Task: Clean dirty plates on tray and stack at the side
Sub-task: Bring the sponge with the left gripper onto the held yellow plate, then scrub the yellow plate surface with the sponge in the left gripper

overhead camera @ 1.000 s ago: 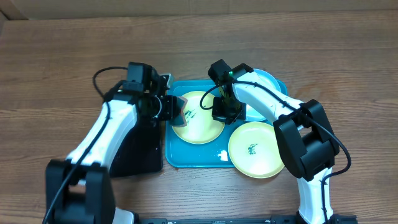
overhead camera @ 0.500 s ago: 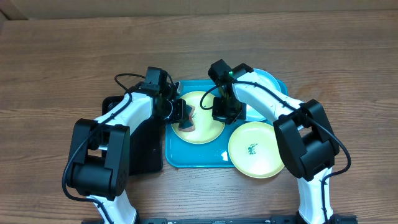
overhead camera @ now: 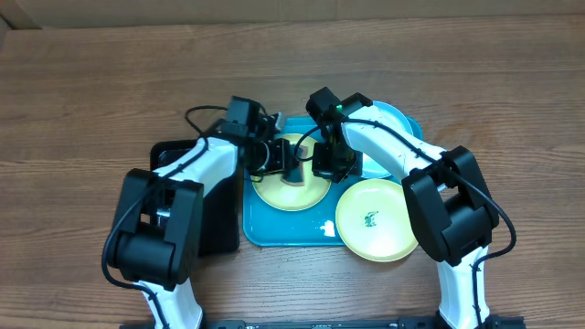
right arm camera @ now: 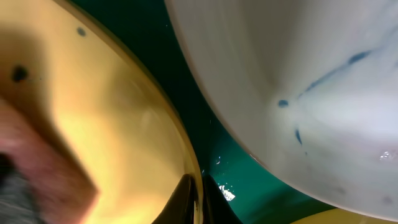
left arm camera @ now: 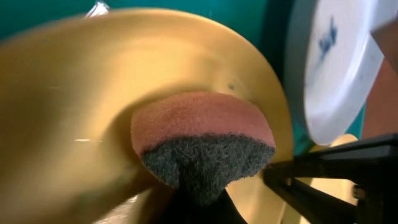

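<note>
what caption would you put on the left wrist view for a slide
A sponge pressed to the yellow plate on the turquoise tray, a blue-smeared plate beside it.

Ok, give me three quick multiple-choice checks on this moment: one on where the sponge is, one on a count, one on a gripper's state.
1. Where is the sponge?
A) lifted clear of every plate
B) on the middle yellow-green plate, inside the tray
C) outside the tray

2. How many plates show overhead?
A) one
B) five
C) three

3. The left gripper is:
A) shut on the sponge
B) open and empty
C) open above the sponge

Answers:
1 B: the left wrist view shows the sponge lying against that plate.
2 C: the middle one, a second yellow-green plate and a light blue plate.
3 A: the sponge sits at its closed fingertips.
</note>
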Motion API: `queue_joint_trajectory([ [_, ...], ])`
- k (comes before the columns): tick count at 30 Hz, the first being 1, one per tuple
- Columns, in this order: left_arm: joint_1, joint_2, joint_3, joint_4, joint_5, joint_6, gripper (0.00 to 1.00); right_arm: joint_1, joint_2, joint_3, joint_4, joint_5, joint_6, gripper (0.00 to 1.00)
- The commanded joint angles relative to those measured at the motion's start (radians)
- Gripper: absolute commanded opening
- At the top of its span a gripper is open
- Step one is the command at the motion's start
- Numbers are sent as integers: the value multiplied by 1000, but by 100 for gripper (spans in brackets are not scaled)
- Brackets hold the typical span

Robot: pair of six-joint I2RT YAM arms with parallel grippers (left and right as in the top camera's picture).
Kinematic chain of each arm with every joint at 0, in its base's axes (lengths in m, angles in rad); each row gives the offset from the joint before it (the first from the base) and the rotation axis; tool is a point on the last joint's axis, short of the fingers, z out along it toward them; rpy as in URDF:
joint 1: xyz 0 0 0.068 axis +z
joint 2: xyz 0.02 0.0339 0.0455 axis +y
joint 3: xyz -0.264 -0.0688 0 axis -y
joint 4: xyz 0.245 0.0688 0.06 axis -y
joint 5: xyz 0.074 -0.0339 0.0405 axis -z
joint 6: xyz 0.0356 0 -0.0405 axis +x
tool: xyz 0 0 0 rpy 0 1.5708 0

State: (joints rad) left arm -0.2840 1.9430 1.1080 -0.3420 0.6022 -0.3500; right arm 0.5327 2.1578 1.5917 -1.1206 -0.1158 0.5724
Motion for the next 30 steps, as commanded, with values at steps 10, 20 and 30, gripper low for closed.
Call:
queue_joint_trajectory([
  [10,-29,24,8,-32,-198,-243,4,-5,28,-19,-12,88,-4,4],
  [20,-9,184,59,62,-16,-267,4,-5,28,-19,-22,89,-4,4],
  [30,36,192,193,-140,-266,-219,4,-5,28,-19,-34,89,-4,4],
])
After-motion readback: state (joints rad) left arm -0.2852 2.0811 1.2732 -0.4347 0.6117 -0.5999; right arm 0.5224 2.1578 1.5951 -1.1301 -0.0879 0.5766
